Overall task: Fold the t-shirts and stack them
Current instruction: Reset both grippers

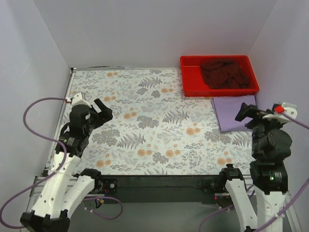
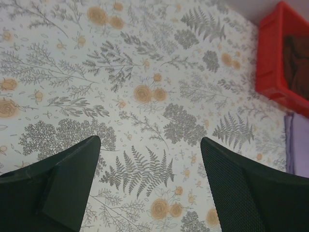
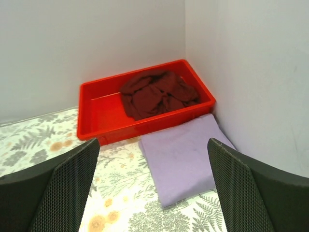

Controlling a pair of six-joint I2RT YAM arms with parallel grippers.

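The pale lavender t-shirt (image 1: 232,112) lies folded flat at the table's right side, just in front of the red tray (image 1: 189,83); it also shows in the right wrist view (image 3: 186,162). The dark maroon t-shirt (image 1: 224,73) lies crumpled in the tray, also in the right wrist view (image 3: 157,94). My right gripper (image 3: 152,186) is open and empty, raised near the lavender shirt. My left gripper (image 2: 149,181) is open and empty above the bare floral cloth at the left.
The table carries a floral-patterned cloth (image 1: 145,121). White walls close in on the left, back and right. The red tray sits in the back right corner, its edge also in the left wrist view (image 2: 270,63).
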